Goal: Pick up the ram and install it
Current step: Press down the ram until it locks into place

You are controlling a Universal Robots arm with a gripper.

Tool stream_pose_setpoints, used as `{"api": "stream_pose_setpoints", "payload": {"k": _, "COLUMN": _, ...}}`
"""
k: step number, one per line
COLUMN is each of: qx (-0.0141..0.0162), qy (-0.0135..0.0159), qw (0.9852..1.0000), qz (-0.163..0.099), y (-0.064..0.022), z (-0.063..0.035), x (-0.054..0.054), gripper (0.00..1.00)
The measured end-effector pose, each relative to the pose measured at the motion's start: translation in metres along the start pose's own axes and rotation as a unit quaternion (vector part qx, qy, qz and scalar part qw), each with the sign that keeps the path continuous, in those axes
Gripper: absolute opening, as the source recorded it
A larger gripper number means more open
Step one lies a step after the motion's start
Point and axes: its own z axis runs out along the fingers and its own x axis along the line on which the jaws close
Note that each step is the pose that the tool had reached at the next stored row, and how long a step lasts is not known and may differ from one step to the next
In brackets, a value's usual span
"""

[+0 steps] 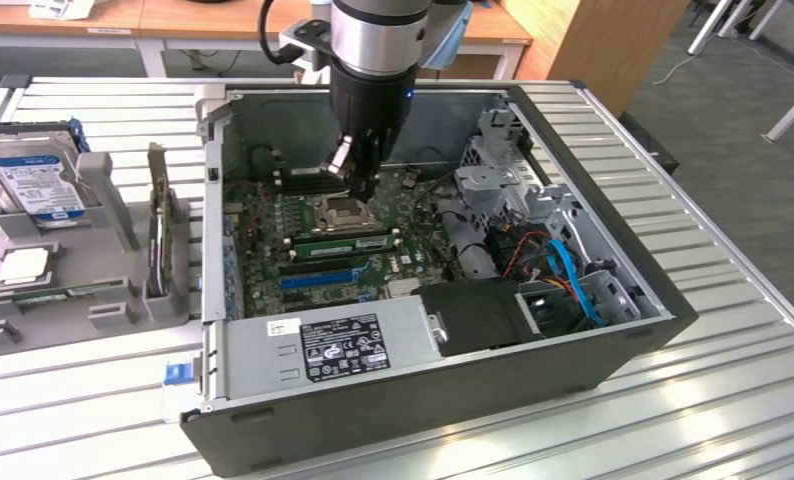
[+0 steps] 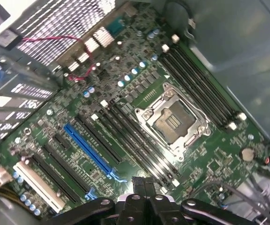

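Note:
The ram [image 1: 344, 241], a long green stick with dark chips, lies along the black memory slots just in front of the processor socket [image 1: 340, 211] on the motherboard; I cannot tell whether it is fully seated. My gripper [image 1: 361, 185] hangs inside the open computer case [image 1: 611, 330], just above the socket and slightly behind the ram. Its fingers are shut with nothing between them. In the wrist view the shut fingertips [image 2: 142, 183] point down at the long black memory slots [image 2: 135, 140] beside the empty socket [image 2: 172, 121].
A grey fixture [image 1: 104, 300] at the exterior view's left holds a hard drive [image 1: 37, 185], a square silver chip [image 1: 21, 265], an upright card [image 1: 160, 235] and a narrow green strip [image 1: 70, 292]. The power supply [image 1: 344, 345], drive cage [image 1: 504, 190] and cables [image 1: 564, 270] crowd the case.

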Motion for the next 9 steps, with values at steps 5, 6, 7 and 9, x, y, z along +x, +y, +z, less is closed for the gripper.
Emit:
{"api": "stream_pose_setpoints", "payload": {"k": 5, "qx": 0.0027, "qy": -0.0006, "qw": 0.9993, "qz": 0.037, "y": 0.0, "z": 0.0005, "x": 0.0, "gripper": 0.1}}
{"api": "stream_pose_setpoints", "payload": {"k": 6, "qx": 0.0032, "qy": -0.0006, "qw": 0.999, "qz": 0.044, "y": 0.0, "z": 0.0005, "x": 0.0, "gripper": 0.1}}
{"api": "stream_pose_setpoints", "payload": {"k": 7, "qx": 0.0037, "qy": -0.0008, "qw": 0.9987, "qz": 0.051, "y": 0.0, "z": 0.0007, "x": 0.0, "gripper": 0.1}}
{"api": "stream_pose_setpoints", "payload": {"k": 9, "qx": 0.0047, "qy": -0.001, "qw": 0.9979, "qz": 0.065, "y": 0.0, "z": 0.0009, "x": 0.0, "gripper": 0.1}}
